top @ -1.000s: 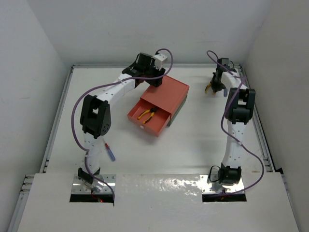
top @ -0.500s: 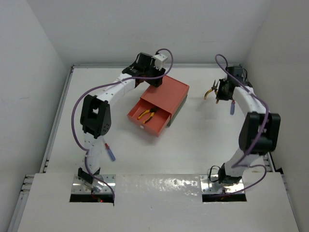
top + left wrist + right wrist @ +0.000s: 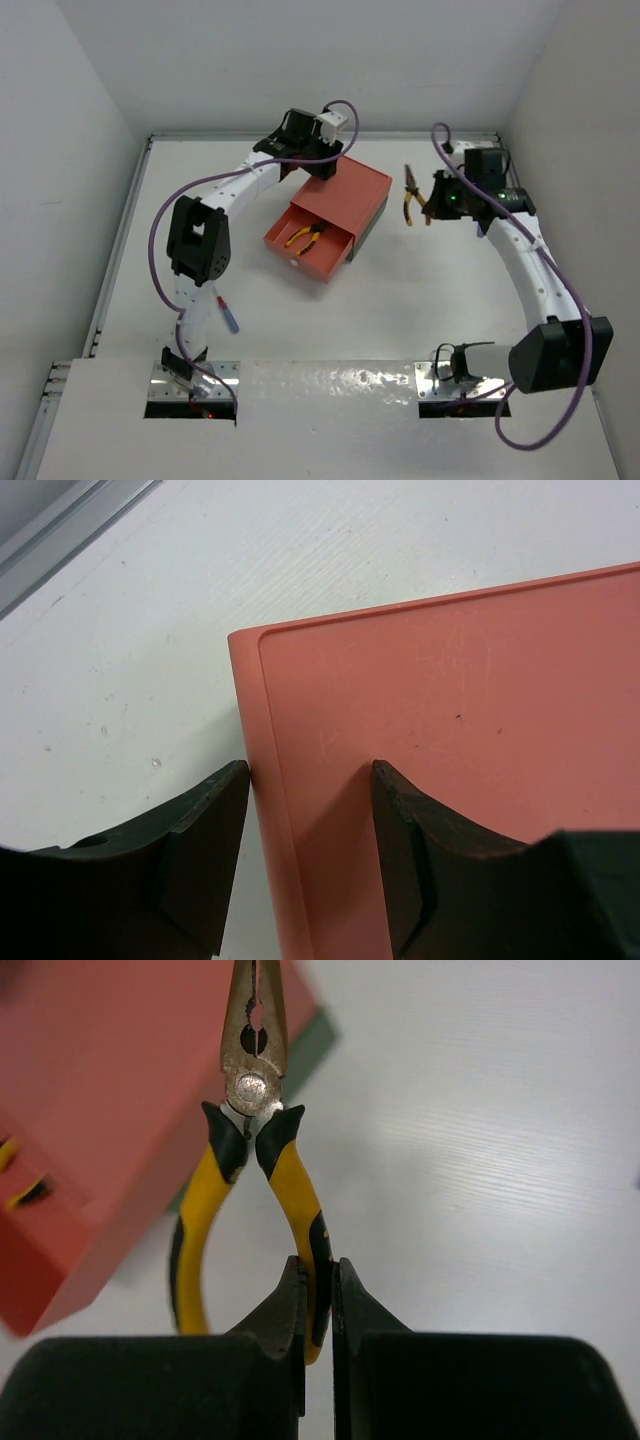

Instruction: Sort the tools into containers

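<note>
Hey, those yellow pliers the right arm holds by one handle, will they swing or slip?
The pliers look like rigid metal, probably fairly heavy for their size. The right end effector pinches only one handle, so the other may hinge open. That smooth, curved handle could pivot in the pinch.

White table (image 3: 400, 300) (pale walls (image 3: 300, 60) around)
</note>
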### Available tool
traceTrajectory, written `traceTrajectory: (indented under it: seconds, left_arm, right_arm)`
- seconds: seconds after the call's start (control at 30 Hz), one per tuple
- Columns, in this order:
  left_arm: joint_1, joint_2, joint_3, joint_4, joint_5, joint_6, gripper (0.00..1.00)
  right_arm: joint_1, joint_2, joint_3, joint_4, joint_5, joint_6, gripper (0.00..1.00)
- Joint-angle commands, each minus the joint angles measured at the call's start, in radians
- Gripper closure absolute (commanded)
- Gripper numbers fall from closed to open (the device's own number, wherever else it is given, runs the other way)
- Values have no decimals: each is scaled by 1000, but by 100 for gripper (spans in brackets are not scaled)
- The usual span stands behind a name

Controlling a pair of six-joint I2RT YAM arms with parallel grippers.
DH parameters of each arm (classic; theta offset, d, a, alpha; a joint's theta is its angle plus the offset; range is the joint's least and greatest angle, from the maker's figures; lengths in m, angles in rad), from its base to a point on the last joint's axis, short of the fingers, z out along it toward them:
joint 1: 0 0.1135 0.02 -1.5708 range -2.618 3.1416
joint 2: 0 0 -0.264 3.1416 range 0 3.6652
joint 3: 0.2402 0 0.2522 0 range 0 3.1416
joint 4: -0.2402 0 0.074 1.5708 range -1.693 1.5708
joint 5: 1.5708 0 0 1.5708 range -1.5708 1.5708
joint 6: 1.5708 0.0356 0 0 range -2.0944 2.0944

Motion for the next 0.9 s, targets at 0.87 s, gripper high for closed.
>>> traceTrajectory:
  seconds: [0.87]
  left_arm:
    - [-13, 145, -3, -164, -43, 13, 51]
  right_arm:
    - [606, 436, 428, -119, -82, -6, 100]
